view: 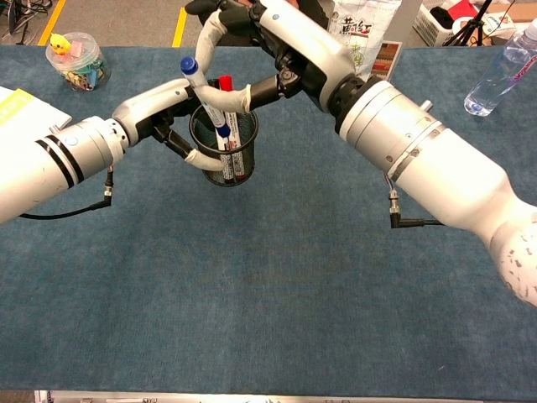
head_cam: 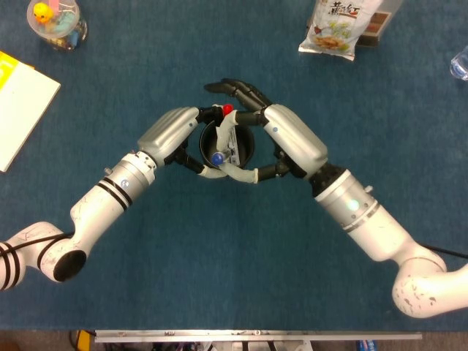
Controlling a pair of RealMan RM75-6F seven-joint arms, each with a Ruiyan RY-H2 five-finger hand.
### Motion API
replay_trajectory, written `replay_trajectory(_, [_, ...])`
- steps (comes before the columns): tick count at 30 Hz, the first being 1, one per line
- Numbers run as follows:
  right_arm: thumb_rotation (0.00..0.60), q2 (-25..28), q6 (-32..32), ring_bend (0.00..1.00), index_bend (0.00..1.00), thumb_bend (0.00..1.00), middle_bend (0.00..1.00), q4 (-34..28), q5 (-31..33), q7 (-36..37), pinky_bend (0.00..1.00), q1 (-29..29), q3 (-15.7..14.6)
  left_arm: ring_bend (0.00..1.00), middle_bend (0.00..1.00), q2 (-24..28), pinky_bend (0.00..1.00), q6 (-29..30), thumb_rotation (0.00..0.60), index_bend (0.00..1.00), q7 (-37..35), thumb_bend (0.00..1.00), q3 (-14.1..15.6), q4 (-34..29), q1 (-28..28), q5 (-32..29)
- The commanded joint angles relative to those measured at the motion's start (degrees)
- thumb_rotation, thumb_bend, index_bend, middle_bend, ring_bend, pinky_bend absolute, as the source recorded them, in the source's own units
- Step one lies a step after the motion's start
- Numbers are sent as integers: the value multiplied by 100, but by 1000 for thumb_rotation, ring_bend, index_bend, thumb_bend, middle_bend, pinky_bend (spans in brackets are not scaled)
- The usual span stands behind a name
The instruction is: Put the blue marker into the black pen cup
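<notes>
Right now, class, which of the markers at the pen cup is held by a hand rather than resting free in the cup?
The blue marker: the right hand pinches it tilted over the black pen cup, while the red-capped marker stands inside untouched.

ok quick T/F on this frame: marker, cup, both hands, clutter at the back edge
1. The right hand holds the blue marker over the black pen cup. True.
2. The left hand lies flat on the table, away from the cup. False: its fingers wrap the cup's side.
3. The cup is empty. False: a red-capped marker stands in it.
4. A snack bag lies at the table's far edge. True.
5. The blue marker lies flat on the table. False: it stands tilted, lower end in the cup mouth.
</notes>
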Motion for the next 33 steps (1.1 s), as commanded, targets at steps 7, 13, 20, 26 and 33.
replay_trajectory(7, [600,71,-63,0,160,287,19,175,-27,-197,0,51,-110,351,383,82,284,30,600,311,-15,91,-4,-43,26,10])
replay_trajectory(13, [600,404,275,0,129,275,0,89,-415,-154,0,-144,-152,351,383,136,284,26,600,311,-25,91,51,7,70,20])
replay_trajectory(20, [600,1302,768,0,129,271,0,-34,-783,-224,0,-629,-318,351,383,152,284,58,600,311,-42,91,216,159,176,115])
replay_trajectory(26, [600,1668,1165,0,129,272,0,138,-1126,-126,0,-994,-575,350,383,-84,284,19,600,310,-86,91,374,447,236,166])
replay_trajectory(33, [600,1841,1386,0,129,271,0,395,-1308,42,0,-1280,-845,349,382,-376,284,-11,600,309,-118,91,472,838,256,246])
